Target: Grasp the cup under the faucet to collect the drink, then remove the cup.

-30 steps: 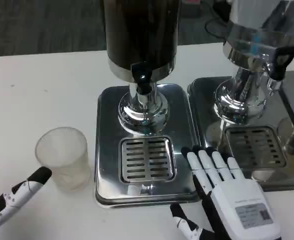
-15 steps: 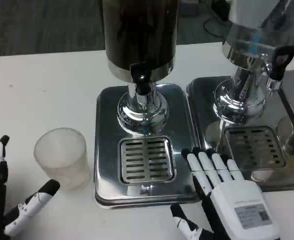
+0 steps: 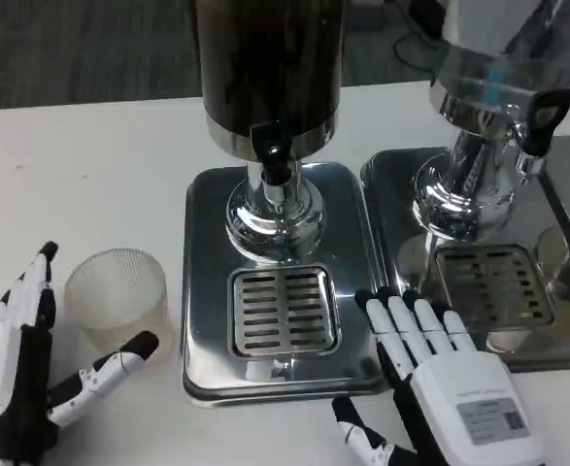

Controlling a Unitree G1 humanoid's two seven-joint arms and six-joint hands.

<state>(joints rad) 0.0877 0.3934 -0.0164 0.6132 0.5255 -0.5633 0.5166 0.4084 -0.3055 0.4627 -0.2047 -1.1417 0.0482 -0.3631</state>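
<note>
A frosted clear plastic cup (image 3: 117, 299) stands upright on the white table, left of the steel drip tray (image 3: 207, 204). The dark drink dispenser's black faucet (image 3: 271, 153) hangs above the tray's grate (image 3: 284, 310), with nothing beneath it. My left hand (image 3: 32, 364) is open just left of the cup; its fingers point up along the cup's left side and its thumb reaches across the cup's front, a small gap apart. My right hand (image 3: 440, 374) lies flat and open on the tray's front right edge, holding nothing.
A second dispenser (image 3: 493, 87) with its own steel tray (image 3: 401, 184) and grate stands at the right, close to my right hand. White table stretches behind and left of the cup.
My left hand has come down and forward from the bottom left corner, its fingers moving in beside the cup and its thumb sliding toward the cup's front. My right hand and the cup stayed put.
</note>
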